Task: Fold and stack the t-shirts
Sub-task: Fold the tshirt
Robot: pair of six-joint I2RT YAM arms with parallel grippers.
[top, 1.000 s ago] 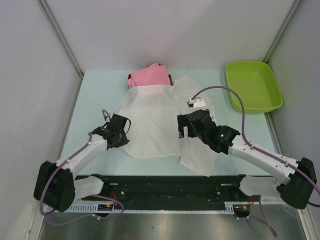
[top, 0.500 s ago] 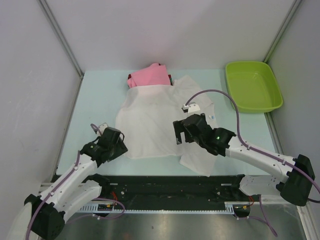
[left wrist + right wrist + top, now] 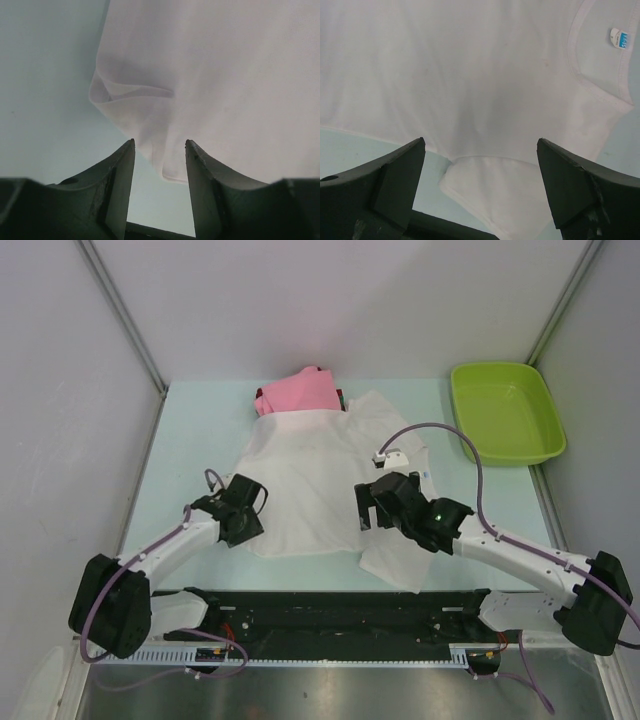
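A white t-shirt [image 3: 310,475] lies spread out in the middle of the table, its blue neck label [image 3: 619,37] at the right. A pink shirt [image 3: 298,392] is bunched behind it, with a bit of dark red cloth [image 3: 341,397] beside that. My left gripper [image 3: 248,508] is at the white shirt's near left edge. In the left wrist view it [image 3: 159,144] is open, with a folded corner of the shirt [image 3: 167,167] between the fingers, unclamped. My right gripper [image 3: 368,510] is wide open [image 3: 481,141] above the shirt's near edge and a sleeve [image 3: 495,187].
A lime-green plastic tub [image 3: 505,410] stands at the back right. The pale blue table top [image 3: 190,440] shows to the left of the shirts. Grey walls close in the sides and back. The black base rail [image 3: 340,610] runs along the near edge.
My left arm pulled back toward the near left, then came forward again to the white shirt's edge. My right gripper shifted slightly nearer over the shirt. The shirts look unmoved.
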